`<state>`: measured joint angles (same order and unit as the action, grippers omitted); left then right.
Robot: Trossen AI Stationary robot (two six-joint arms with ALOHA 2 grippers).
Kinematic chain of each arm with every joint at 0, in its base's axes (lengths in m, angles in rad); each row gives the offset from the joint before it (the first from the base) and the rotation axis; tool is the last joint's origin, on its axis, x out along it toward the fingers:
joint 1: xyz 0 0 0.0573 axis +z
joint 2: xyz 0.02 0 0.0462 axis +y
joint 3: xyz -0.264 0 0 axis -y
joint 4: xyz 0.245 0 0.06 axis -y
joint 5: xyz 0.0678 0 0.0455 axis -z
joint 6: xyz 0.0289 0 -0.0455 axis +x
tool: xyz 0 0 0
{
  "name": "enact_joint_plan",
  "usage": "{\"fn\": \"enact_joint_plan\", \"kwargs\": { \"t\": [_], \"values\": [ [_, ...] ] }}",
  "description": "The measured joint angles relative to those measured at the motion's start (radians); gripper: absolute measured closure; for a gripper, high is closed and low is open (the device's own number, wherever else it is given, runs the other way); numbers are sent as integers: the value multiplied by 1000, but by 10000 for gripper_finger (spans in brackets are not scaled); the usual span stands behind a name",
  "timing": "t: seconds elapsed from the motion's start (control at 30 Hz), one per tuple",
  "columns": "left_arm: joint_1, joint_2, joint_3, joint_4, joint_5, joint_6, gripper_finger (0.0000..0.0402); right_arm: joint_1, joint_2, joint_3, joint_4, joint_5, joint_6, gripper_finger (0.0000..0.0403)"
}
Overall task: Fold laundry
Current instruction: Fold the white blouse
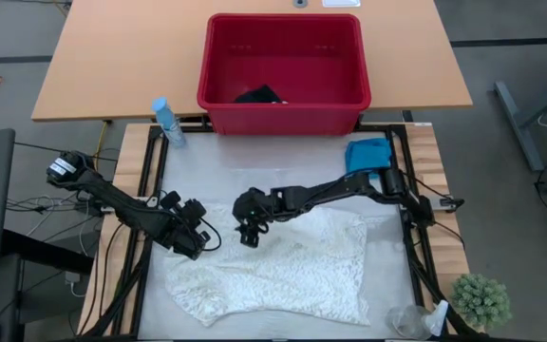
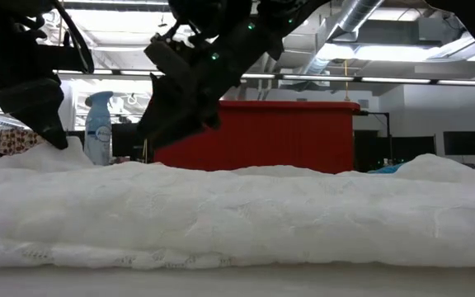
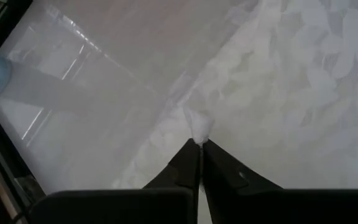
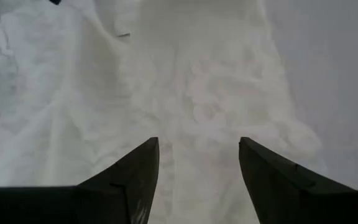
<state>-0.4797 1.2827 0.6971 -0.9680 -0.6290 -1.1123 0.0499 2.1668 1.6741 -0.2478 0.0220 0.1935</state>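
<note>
Your left gripper (image 3: 199,144) pinches the white cloth (image 1: 283,271) edge; your right gripper (image 4: 197,163) hovers over the cloth, fingers spread wide.

We saw even, soft overhead light in high view; faint shadows only under arms on white cloth (image 1: 283,271). Low view was backlit: bright ceiling strips behind, arms reduced to near-black silhouettes, red basket (image 2: 258,136) dull in shade. Near edge of cloth in low view was soft, out of focus. Left wrist view showed glare streaks on bare table (image 3: 73,81); dark fingers (image 3: 185,165) looked blurred. Right wrist view was pale, washed out, cloth texture barely readable.
</note>
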Motion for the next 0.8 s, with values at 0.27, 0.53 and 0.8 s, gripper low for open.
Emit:
{"fn": "enact_joint_plan", "kwargs": {
  "t": [0.27,0.53,0.8],
  "values": [
    [-2,-15,29,-20,45,-10,361,-16,0,-2,-6,33,-17,159],
    [-2,-78,60,-65,53,-44,337,-21,38,-7,15,32,-11,159],
    [-73,-136,1,130,-114,-161,335,-18,75,-9,-28,30,-7,159]
  ]
}}
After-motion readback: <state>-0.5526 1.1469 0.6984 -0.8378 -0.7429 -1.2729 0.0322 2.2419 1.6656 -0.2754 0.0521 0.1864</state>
